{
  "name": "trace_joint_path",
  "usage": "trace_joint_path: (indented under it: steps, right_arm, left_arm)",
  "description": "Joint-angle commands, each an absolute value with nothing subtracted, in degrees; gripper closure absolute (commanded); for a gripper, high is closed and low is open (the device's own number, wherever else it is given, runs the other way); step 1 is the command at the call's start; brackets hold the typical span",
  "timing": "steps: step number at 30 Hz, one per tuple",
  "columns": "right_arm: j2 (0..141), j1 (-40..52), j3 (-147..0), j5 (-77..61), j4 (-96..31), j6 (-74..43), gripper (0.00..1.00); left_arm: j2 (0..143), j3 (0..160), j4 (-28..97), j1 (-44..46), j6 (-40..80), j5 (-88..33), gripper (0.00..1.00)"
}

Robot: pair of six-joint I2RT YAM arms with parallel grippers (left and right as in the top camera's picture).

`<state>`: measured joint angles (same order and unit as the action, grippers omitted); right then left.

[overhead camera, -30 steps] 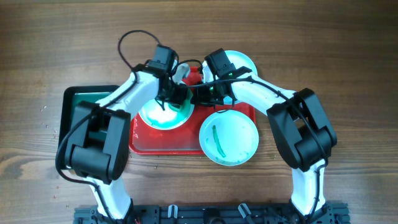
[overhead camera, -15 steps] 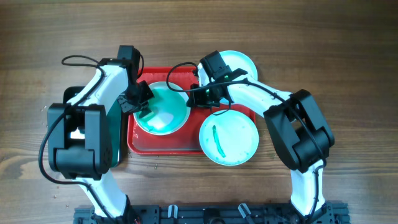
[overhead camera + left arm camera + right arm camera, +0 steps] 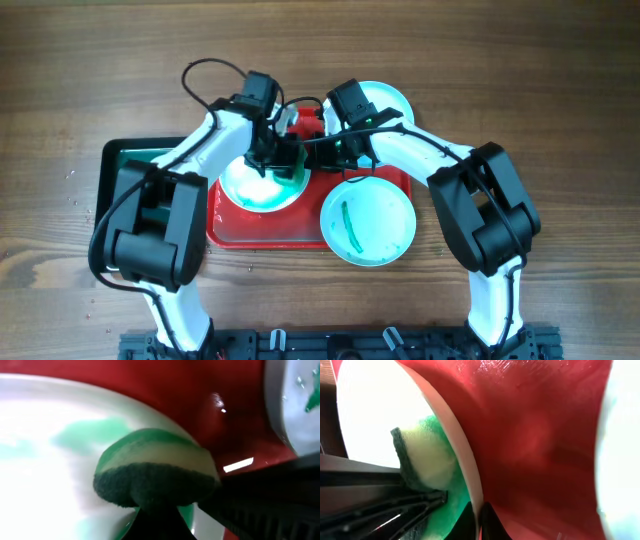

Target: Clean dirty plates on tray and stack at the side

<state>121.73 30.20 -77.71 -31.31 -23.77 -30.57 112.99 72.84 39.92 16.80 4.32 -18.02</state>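
The red tray (image 3: 270,228) lies mid-table. On it a white plate (image 3: 250,188) is smeared with teal-green. My left gripper (image 3: 275,158) is shut on a green-and-yellow sponge (image 3: 155,470) that presses on the plate's right part (image 3: 40,460). My right gripper (image 3: 325,152) is shut on that plate's right rim (image 3: 465,460), with the sponge (image 3: 427,455) just beyond. A mint plate (image 3: 367,222) with a green streak overlaps the tray's front right corner. Another mint plate (image 3: 390,98) lies behind the right arm.
A black tray (image 3: 118,160) with green liquid sits left of the red tray, partly under my left arm. Bare wooden table (image 3: 560,120) surrounds everything. A cable loops behind the left wrist.
Half a second ago my left gripper was at the plate's left edge. It has swept back right across the plate with the sponge. The right gripper has held the rim throughout.
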Motion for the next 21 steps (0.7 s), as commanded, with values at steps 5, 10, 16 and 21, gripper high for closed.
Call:
trace_joint_path:
  steps: [5,10,16,21]
  right_arm:
    - [123.0,30.5,-76.9,-31.6,-24.3,-30.0,0.96]
    - [123.0,30.5,-76.9,-31.6,-24.2,-30.0,0.96]
    - [123.0,30.5,-76.9,-31.6,-24.2,-30.1,0.96]
    - [123.0,30.5,-76.9,-31.6,-24.2,-30.0,0.95]
  left_arm:
    - [114.4,72.8,40.3,11.2,25.6,-3.0,0.96]
    - [114.3,72.8,41.1,8.1,59.9,-1.8,0.96]
    - [114.3,72.8,32.9,10.4,66.3,-16.2,0.96]
    - [114.3,72.8,30.7,12.6,54.2,-22.7,0.96]
